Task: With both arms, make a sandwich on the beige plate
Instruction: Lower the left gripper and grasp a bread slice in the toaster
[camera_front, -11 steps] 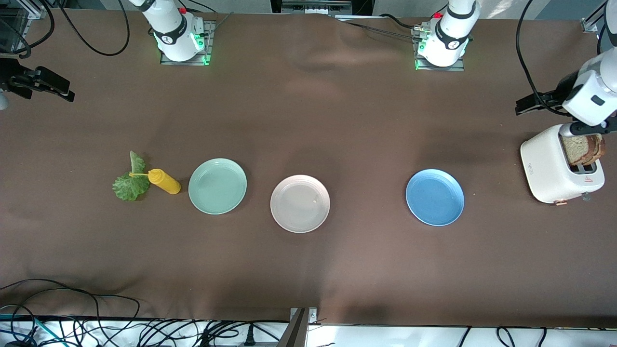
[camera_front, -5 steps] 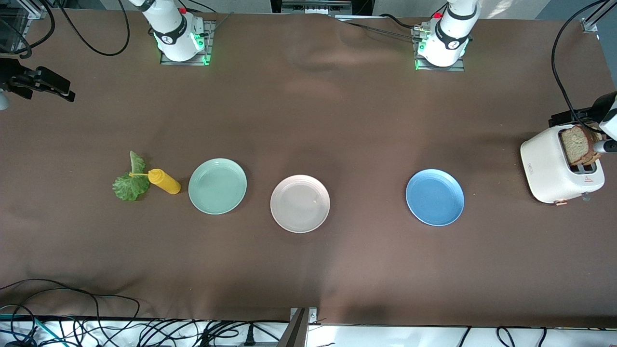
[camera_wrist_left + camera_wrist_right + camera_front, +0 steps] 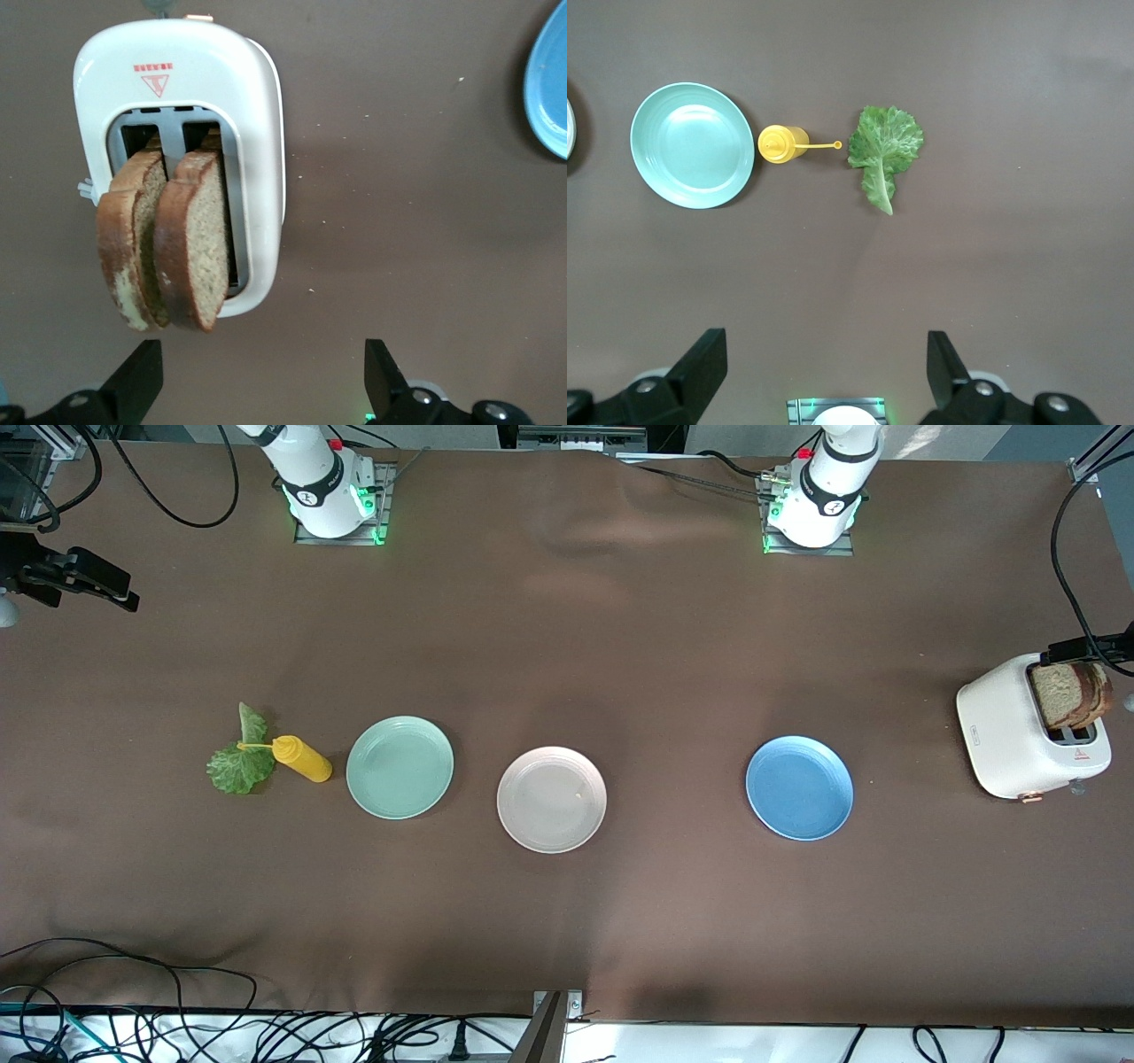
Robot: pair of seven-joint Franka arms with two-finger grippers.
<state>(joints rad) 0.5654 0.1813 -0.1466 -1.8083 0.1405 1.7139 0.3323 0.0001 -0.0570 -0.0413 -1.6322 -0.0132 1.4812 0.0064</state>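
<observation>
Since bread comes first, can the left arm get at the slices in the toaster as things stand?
Probably yes. The left gripper is open above the toaster, and both bread slices stick up out of the slots with nothing covering them.

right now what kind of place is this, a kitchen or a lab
Most likely a robot lab with a mock kitchen task: two bolted arm bases on a brown-covered table, loose cables along its edge, and a toaster with plates laid out.
</observation>
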